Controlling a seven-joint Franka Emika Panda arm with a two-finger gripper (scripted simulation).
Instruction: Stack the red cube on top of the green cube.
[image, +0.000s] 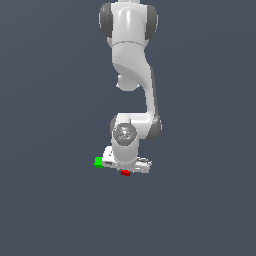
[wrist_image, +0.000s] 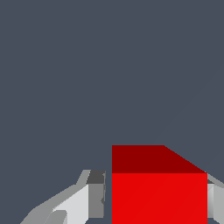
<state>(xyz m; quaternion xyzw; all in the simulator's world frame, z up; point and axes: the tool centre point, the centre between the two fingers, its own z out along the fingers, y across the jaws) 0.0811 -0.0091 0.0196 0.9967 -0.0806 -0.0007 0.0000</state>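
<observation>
The red cube (wrist_image: 159, 197) fills the near part of the wrist view and sits between my gripper's (wrist_image: 155, 194) two fingers. One finger (wrist_image: 95, 194) stands a narrow gap away from the cube's side. The other finger (wrist_image: 215, 197) is right against the opposite side. The jaws are open around the cube, not clamped on it. In the exterior view the gripper (image: 127, 169) is low over the red cube (image: 125, 173), which peeks out below the hand. The green cube (image: 99, 161) lies just to the exterior view's left of the hand, apart from the red cube. It is out of the wrist view.
The white arm (image: 131, 60) reaches down from the top of the exterior view and hides the ground behind the hand. A plain dark grey floor (image: 200, 200) surrounds both cubes.
</observation>
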